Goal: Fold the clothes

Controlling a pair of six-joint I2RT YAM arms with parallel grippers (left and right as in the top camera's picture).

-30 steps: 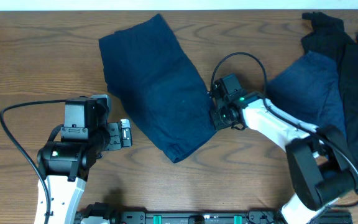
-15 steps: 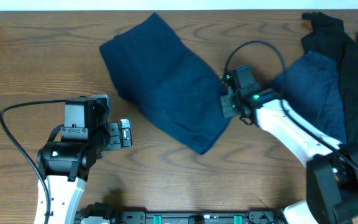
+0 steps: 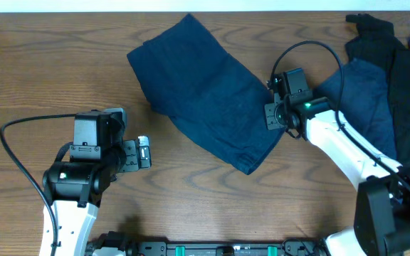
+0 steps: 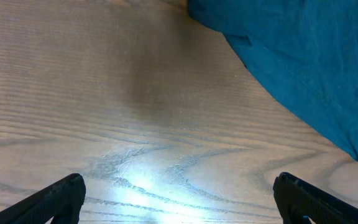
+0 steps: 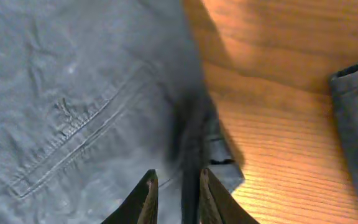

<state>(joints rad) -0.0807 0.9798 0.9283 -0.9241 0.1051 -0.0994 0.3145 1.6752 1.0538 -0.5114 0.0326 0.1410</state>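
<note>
Beside the garment (image 3: 205, 92), right arm (image 3: 333, 139) outstretched.

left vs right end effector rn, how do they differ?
Left end effector is wide open, holding nothing; right end effector is nearly closed on a fold of the navy garment. Left sits over bare table, clear of the garment; right is at its right edge. Only the right hangs low over the table.

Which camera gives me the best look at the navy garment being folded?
Overhead: the garment shows whole, outline and all. The right wrist view shows only a close patch of it and an edge pinched in the right gripper; the left wrist view catches just one edge.
</note>
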